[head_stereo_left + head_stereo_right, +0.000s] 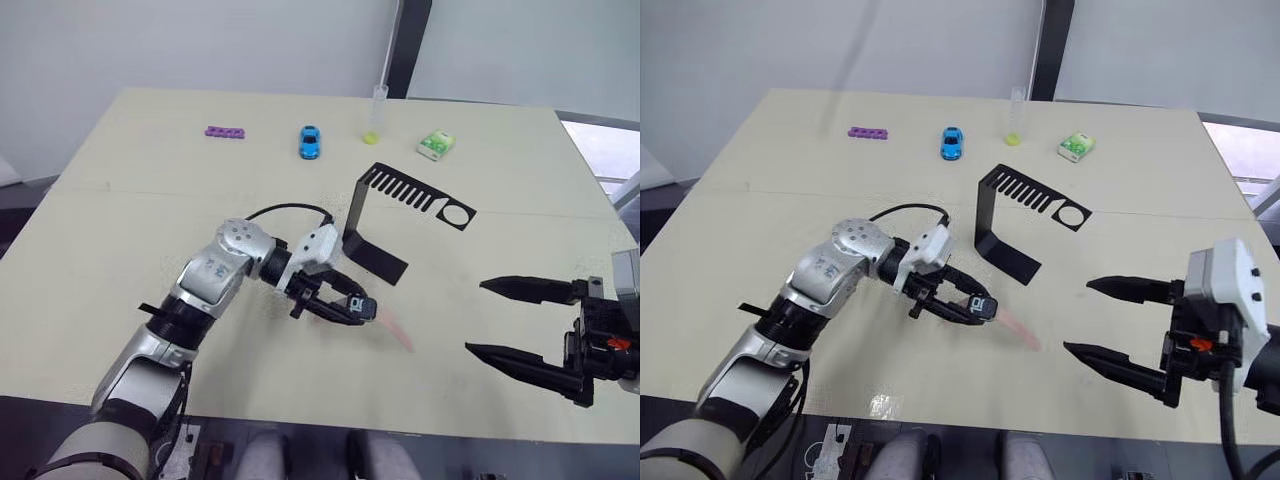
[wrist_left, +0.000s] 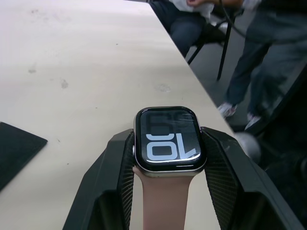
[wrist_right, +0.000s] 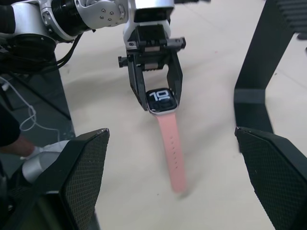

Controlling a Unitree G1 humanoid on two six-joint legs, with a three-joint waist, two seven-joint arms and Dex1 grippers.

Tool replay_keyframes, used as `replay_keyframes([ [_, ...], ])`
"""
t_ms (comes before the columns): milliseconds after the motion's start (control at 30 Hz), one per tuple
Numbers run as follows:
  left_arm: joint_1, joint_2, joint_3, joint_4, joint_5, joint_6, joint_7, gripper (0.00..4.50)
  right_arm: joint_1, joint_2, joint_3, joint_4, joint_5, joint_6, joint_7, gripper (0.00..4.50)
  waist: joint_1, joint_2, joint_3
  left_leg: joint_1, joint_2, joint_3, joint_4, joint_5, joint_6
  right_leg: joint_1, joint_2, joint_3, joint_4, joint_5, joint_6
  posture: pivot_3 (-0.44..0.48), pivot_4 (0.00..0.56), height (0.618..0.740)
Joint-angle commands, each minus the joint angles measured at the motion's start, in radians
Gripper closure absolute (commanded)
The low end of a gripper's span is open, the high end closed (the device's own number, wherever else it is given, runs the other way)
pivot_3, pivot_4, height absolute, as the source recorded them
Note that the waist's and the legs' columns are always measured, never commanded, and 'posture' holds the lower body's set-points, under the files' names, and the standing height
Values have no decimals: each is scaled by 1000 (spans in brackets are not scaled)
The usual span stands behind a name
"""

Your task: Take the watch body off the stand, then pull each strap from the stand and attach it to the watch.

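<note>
Head view: one thin black bent-sheet stand [image 1: 385,225] on the matte worktop [image 1: 150,190], the left gripper [image 1: 345,300] just near of it, the right gripper [image 1: 490,318] spread empty. Left wrist view: ribbed jaws clamp one glossy rounded-square watch body [image 2: 168,139]. Right wrist view: one smooth pink strap [image 3: 171,155] trails from it.

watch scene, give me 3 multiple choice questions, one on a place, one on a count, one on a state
1. Where is the watch body?
A. on the stand
B. between the left gripper's fingers
C. beside the blue toy car

2. How many straps are on the watch body?
A. none
B. one
C. two

3. How is the right gripper?
A. open and holding nothing
B. shut on a strap
C. shut on the stand

Answers:
1 B, the left gripper clamps the case, clear of the stand.
2 C, a pink strap is on each end of it.
3 A, its fingers stand wide apart.
</note>
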Motion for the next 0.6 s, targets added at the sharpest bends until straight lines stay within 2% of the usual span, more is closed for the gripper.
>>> replay_keyframes([
  [33, 7, 12, 1, -21, 73, -217, -12, 2904, 25, -19, -11, 6, 3, -48, 13, 45, 1, 0, 0, 0, 0, 0, 0, 0, 0, 0, 0, 0, 0, 0, 0, 0, 150, 740],
  [267, 65, 12, -2, -58, 118, -220, 46, 2904, 74, -34, 28, 11, -45, -118, 27, 45, -1, 0, 0, 0, 0, 0, 0, -1, 1, 0, 0, 0, 0, 0, 0, 0, 150, 740],
  [367, 94, 3, -25, -68, 151, -126, 93, 2904, 84, -34, 57, 14, -64, -146, 22, 45, -1, 0, 0, 0, 0, 0, 0, -1, 1, 0, 0, 0, 0, 0, 0, 0, 150, 740],
  [600, 144, -45, -82, -28, 256, -64, 208, 2904, 112, -18, 156, -9, -134, -212, 2, 45, 1, 0, 0, 0, 0, 0, 0, -1, 1, 0, 0, 0, 0, 0, 0, 0, 150, 740],
])
